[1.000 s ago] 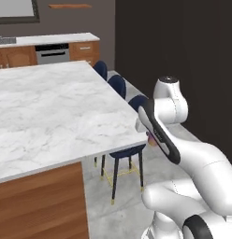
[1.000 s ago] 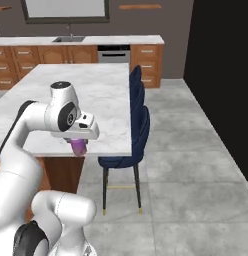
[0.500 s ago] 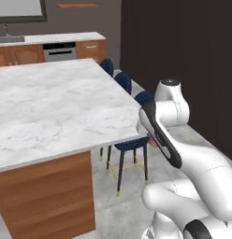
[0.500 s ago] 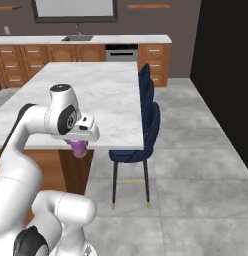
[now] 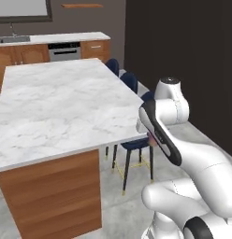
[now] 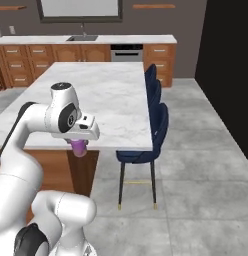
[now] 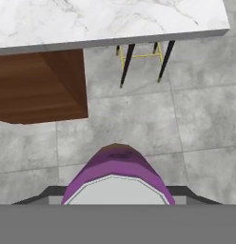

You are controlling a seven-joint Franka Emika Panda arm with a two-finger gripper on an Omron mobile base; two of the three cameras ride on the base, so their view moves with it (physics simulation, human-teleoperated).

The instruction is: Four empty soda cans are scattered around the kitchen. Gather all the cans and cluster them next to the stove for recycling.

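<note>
soda can (image 7: 117,167) purple | island (image 5: 57,107) white marble, brown base | stools (image 6: 155,130) navy

Big island with white grey-veined marble top (image 5: 57,107), smooth, soft sheen; reddish-brown wood base (image 5: 52,193), visible grain, matt. Purple-magenta soda can (image 7: 117,176), smooth metallic-looking body, pale silvery flat end, slight gloss. Dark blue stools (image 6: 153,135), seat looks like matt cloth upholstery; thin black metal legs with brass-coloured footrest bars. Grey floor tiles (image 6: 196,200), stone-like, matt, faint mottling. Back counter: same marble top, wood drawer fronts (image 6: 21,65), steel-looking appliance front (image 6: 127,53). Dark wall (image 5: 183,56) flat, matt.
</note>
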